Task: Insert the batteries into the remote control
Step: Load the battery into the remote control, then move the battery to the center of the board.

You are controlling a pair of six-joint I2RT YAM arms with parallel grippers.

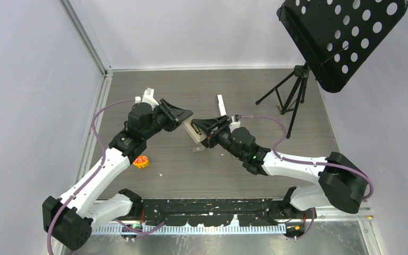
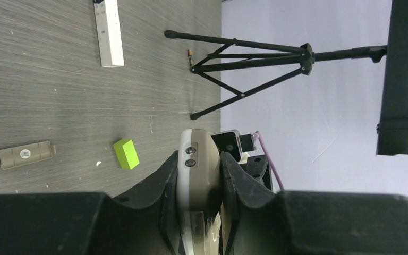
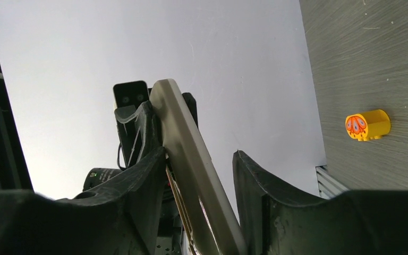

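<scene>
Left gripper [image 2: 200, 162]: jaws clamped on the grey-beige remote control [image 2: 195, 139], which is held off the table [image 2: 42, 95] between the 2 arms.
Right gripper [image 3: 197, 155]: jaws apart around the same remote; 1 finger [image 3: 147, 164] lies against it, the other stands clear.
Battery [image 2: 189, 54], 1, dark and slim: on the table, just beside a foot of the black tripod [image 2: 255, 58].
Also on the table: 1 white remote [image 2: 109, 32], 1 beige battery cover [image 2: 25, 154], 1 green block [image 2: 126, 153], 1 yellow toy [image 3: 368, 125].
</scene>
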